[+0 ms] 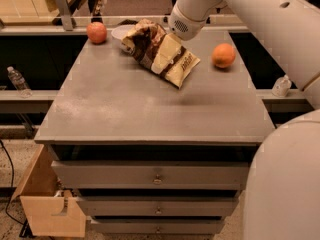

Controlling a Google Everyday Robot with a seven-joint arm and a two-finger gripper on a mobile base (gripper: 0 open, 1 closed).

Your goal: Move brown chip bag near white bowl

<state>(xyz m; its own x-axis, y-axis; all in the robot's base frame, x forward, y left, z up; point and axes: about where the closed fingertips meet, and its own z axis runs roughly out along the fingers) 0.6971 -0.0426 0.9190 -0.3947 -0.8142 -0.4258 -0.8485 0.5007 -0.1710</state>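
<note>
The arm [260, 14] reaches over the table [125, 109], its gripper [169, 49] open by the bag [150, 51], which lies tilted on the far side, just in front of the bowl [120, 32].

Dim, warm light falls from overhead. The jaws, in plain view in front of the brown chip bag [161, 54] on the far part of the tabletop [125, 116], throw with it a soft shadow just nearer than themselves. A pale sheen lies on the tabletop left of the jaws. The arm [250, 9] right of the jaws catches bright light.
</note>
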